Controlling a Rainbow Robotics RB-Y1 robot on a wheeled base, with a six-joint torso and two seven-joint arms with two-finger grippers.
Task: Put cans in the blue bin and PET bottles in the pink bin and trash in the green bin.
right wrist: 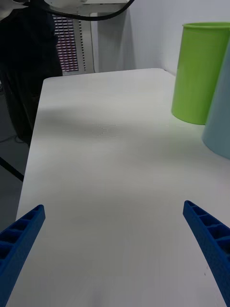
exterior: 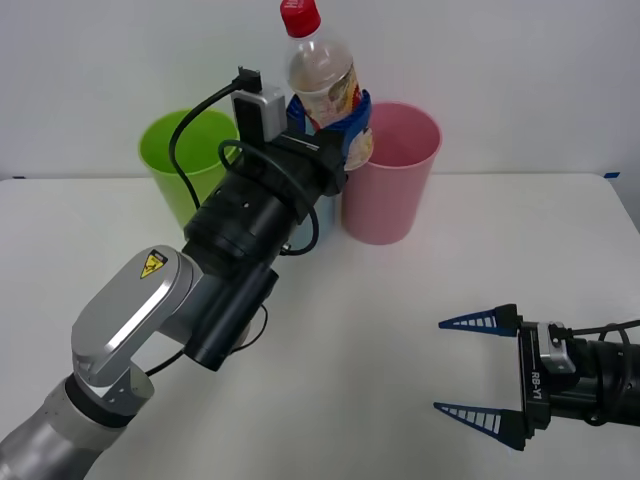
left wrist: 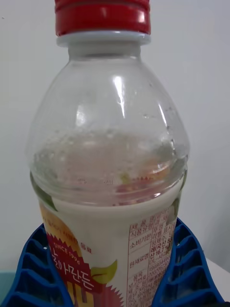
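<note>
I have a white table [exterior: 400, 330] under me with a plain white wall behind it. Nearest to me on the right side, my right gripper [exterior: 484, 381] hangs low over the bare tabletop with its blue ribbed fingers spread wide and nothing between them; from its wrist camera I see the two fingertips [right wrist: 21, 235] far apart over the white surface, and beyond them the green bin [right wrist: 199, 72] and an edge of the blue bin [right wrist: 220, 120] standing on the table. Further out, my left arm reaches diagonally up toward the bins, and my left gripper [exterior: 335, 125] is pinching the PET bottle [exterior: 320, 75] around its labelled lower half, holding it upright in the air with the red cap on top. The left wrist camera shows the bottle [left wrist: 110, 158] squeezed between the blue fingers [left wrist: 28, 273] on both sides. The bottle sits just beside the pink bin's [exterior: 395, 185] near rim, between it and the green bin [exterior: 185, 160]. The blue bin is mostly hidden behind my left arm.
</note>
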